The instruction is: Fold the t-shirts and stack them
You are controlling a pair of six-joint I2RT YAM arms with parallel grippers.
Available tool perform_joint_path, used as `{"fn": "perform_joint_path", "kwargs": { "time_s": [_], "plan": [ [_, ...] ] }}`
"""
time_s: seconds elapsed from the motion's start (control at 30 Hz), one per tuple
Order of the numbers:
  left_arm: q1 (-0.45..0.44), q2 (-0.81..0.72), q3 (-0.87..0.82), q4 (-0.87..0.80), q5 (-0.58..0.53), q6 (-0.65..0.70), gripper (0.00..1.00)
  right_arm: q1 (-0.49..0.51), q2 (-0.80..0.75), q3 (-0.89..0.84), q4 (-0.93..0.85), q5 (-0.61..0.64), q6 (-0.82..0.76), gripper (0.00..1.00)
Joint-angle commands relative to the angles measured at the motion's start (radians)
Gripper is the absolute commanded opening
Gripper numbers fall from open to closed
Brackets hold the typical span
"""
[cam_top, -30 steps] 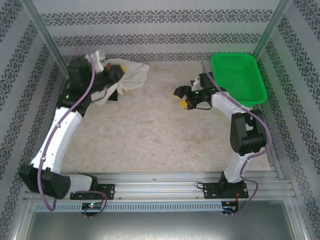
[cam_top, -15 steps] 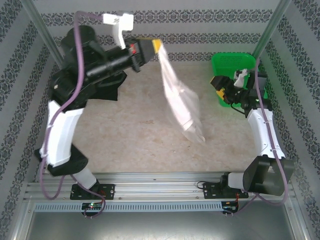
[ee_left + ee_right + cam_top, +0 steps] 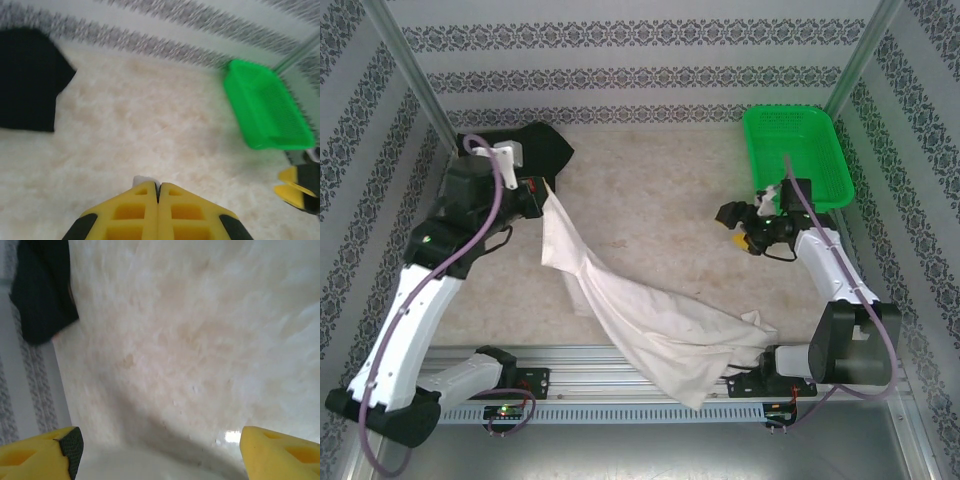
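Cream t-shirt in left hand

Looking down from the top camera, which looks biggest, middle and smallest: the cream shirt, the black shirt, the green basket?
1. cream shirt, largest.
2. green basket.
3. black shirt, smallest as seen, though the left arm covers part of it, so this place is unsure.

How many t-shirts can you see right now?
2. The cream t-shirt hangs from the left gripper and trails across the table over its near edge; the black t-shirt lies in the far left corner.
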Motion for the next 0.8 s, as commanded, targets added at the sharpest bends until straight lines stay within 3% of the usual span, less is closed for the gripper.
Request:
{"fn": "perform_joint_path", "kwargs": {
  "time_s": [0.0, 0.1, 0.3, 0.4, 0.63, 0.77],
  "plan": [
    [0.019, -0.001, -0.008, 0.175, 0.005, -0.048, 0.00, 0.074, 0.004, 0.039, -0.139, -0.053, -0.100, 0.83],
    [0.038, 0.028, -0.008, 0.229, 0.016, -0.059, 0.00, 0.166, 0.016, 0.035, -0.203, -0.099, -0.128, 0.83],
    [0.089, 0.140, 0.054, 0.291, 0.034, -0.050, 0.00, 0.398, 0.186, 0.052, -0.358, 0.140, -0.197, 0.81],
    [0.140, 0.173, 0.067, 0.323, 0.043, -0.064, 0.00, 0.459, 0.265, 0.039, -0.296, 0.157, -0.129, 0.74],
    [0.229, 0.215, 0.084, 0.339, 0.038, -0.039, 0.00, 0.512, 0.531, 0.142, -0.287, 0.310, -0.066, 0.48],
    [0.273, 0.196, 0.068, 0.328, 0.041, -0.031, 0.00, 0.489, 0.651, 0.312, -0.352, 0.495, -0.062, 0.48]
  ]
}}
